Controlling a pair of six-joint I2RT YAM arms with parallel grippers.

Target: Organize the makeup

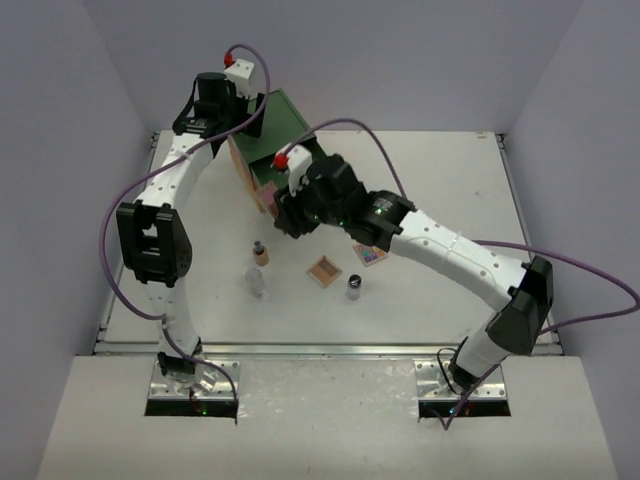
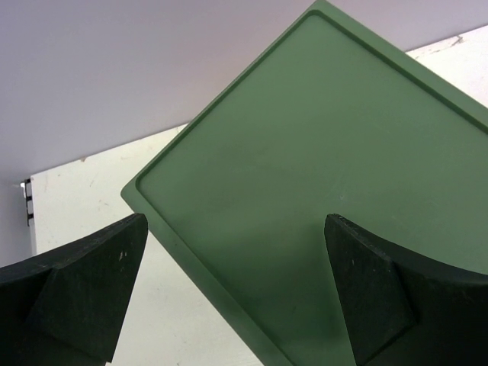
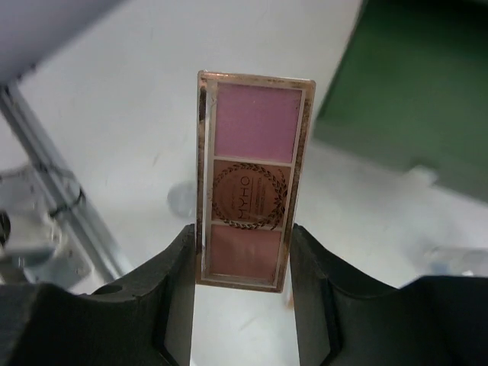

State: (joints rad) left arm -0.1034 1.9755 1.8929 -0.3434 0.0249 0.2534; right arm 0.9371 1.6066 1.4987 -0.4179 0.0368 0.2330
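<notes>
Closest to the overhead lens are my arm bases (image 1: 190,378) at six o'clock, and the chest (image 1: 288,120) stands at eleven o'clock on the table (image 1: 450,180). On the white surface lies a square brown palette (image 1: 324,271). A tan bottle (image 1: 260,253) stands toward its nine o'clock, with a clear jar (image 1: 256,282) just at the bottle's six o'clock. A black-capped jar (image 1: 353,288) stands at the brown palette's four o'clock, and a multicolour palette (image 1: 370,254) lies at its two o'clock, partly under my right arm (image 1: 450,250). From the left wrist, my left claw (image 2: 235,229) is spread wide with nothing between the fingers, hanging over the chest's green top, which fills that view from six round to two o'clock; whether I touch it I cannot tell. From the right wrist, my right claw (image 3: 242,248) is clamped on the lower end of a narrow strip palette (image 3: 252,152), which stands upright toward twelve o'clock and shows pink, brown and peach pans. The green chest is a blur at two o'clock.
</notes>
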